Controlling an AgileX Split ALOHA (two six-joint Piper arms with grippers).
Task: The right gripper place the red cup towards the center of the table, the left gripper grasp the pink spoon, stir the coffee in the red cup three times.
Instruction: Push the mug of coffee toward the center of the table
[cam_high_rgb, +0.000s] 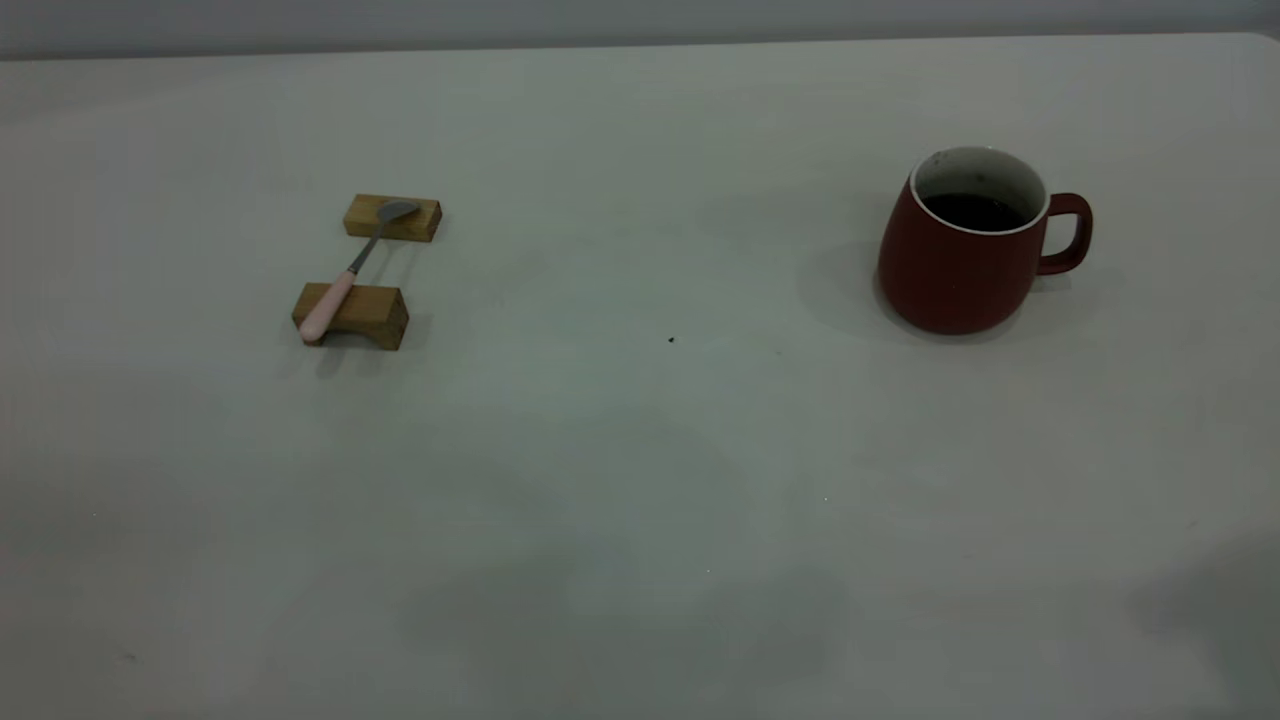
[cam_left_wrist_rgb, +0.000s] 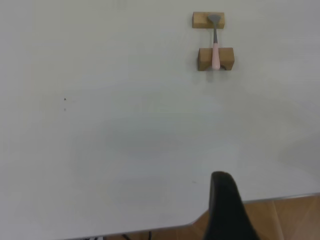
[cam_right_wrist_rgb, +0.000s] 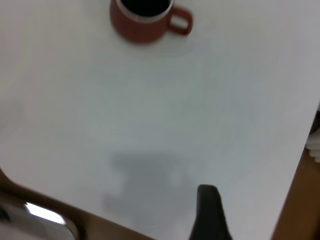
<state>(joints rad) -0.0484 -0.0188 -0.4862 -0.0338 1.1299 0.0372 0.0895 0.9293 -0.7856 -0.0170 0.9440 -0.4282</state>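
The red cup (cam_high_rgb: 950, 270) stands upright on the right side of the table (cam_high_rgb: 640, 450), its handle pointing right and dark coffee (cam_high_rgb: 972, 210) inside. The pink spoon (cam_high_rgb: 350, 270) lies across two wooden blocks on the left, bowl on the far block and pink handle on the near one. Neither gripper shows in the exterior view. In the left wrist view a dark part of my left gripper (cam_left_wrist_rgb: 225, 210) hangs over the table's near edge, far from the spoon (cam_left_wrist_rgb: 215, 42). In the right wrist view my right gripper (cam_right_wrist_rgb: 209, 215) is likewise far from the cup (cam_right_wrist_rgb: 142, 27).
The far wooden block (cam_high_rgb: 420, 222) and the near one (cam_high_rgb: 375, 312) carry the spoon. A tiny dark speck (cam_high_rgb: 671, 340) marks the table's middle. The table's edge (cam_left_wrist_rgb: 150, 227) and a brown floor show below the left gripper, and the right edge (cam_right_wrist_rgb: 300, 165) shows beside the right gripper.
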